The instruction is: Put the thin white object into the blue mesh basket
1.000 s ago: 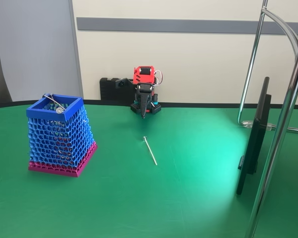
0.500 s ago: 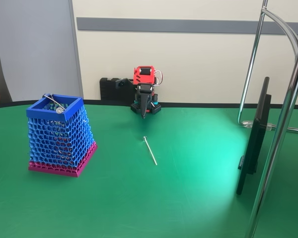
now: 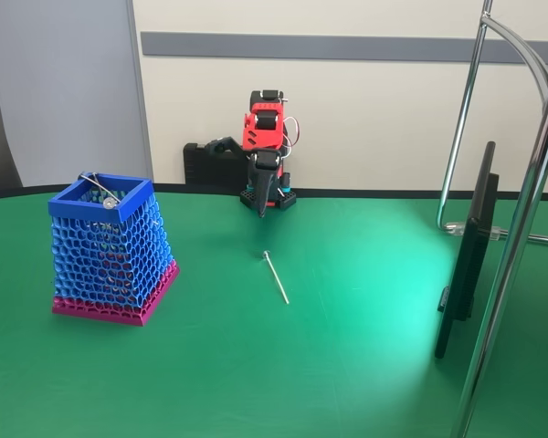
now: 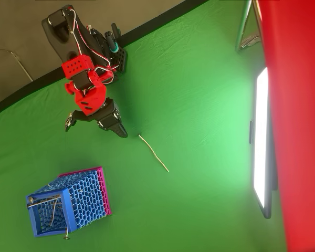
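Observation:
The thin white object (image 3: 276, 276) lies flat on the green table, its knob end pointing toward the arm; in the overhead view the stick (image 4: 153, 152) lies just right of the gripper tip. The blue mesh basket (image 3: 110, 251) with its magenta base stands upright at the left, and the overhead view shows it (image 4: 68, 202) at the lower left. My red-and-black arm stands at the table's back edge. Its gripper (image 3: 261, 210) points down with the jaws together and nothing held, a short way behind the stick. From above, the gripper (image 4: 123, 134) sits just left of the stick's knob end.
A grey wire with a round disc end (image 3: 103, 193) leans inside the basket. A dark monitor (image 3: 466, 265) stands edge-on at the right beside chrome stand poles (image 3: 521, 228). A black block (image 3: 205, 164) sits behind the arm by the wall.
The arm's red upper part has risen and straightened. The gripper tip stays near the same spot above the table. Stick and basket have not moved.

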